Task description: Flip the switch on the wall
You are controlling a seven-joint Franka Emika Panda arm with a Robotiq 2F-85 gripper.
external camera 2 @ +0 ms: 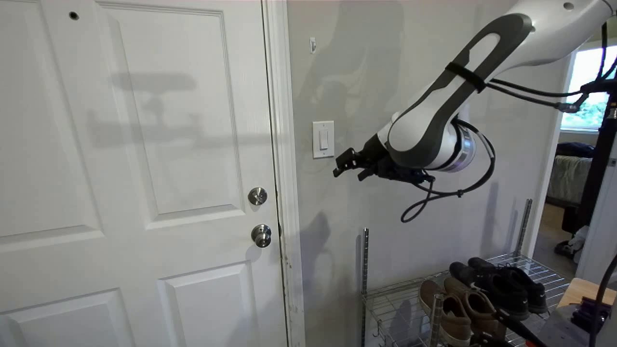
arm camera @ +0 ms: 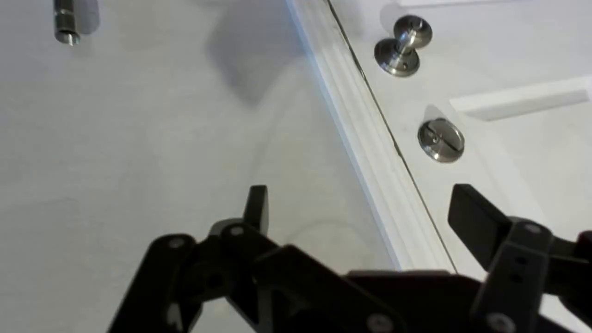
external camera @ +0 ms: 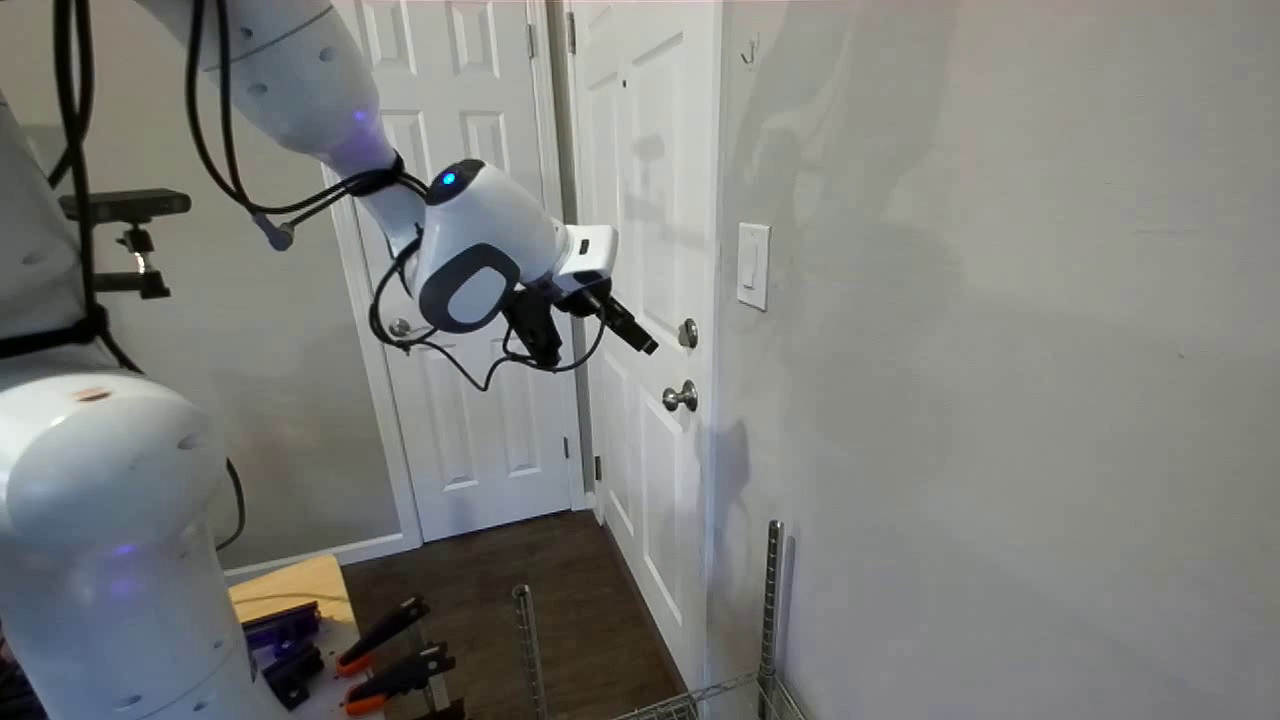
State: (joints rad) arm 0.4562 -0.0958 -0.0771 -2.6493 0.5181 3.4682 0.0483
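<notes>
The white upright switch plate with a narrow paddle at its centre, the switch, shows in both exterior views (external camera: 753, 266) (external camera 2: 323, 139). Its paddle's position cannot be told. It is mounted on the light-gray wall (external camera: 1010, 380) (external camera 2: 385, 212), beside the door frame. My black gripper (external camera 2: 349, 174) is in the air, appearing just right of and below the switch; in an exterior view (external camera: 645, 343) it appears left of and lower than it, apart from the wall. In the wrist view my gripper (arm camera: 360, 208) is open, with nothing between its fingers. The switch is out of the wrist view.
A white panelled door (external camera 2: 193, 260) with a round knob (external camera 2: 261, 235) and a deadbolt (external camera 2: 257, 196) stands beside the switch. A small hook (external camera 2: 312, 45) is above it. A wire rack (external camera 2: 400, 284) with shoes stands below the arm, its metal posts (external camera: 771, 600) rising along the wall.
</notes>
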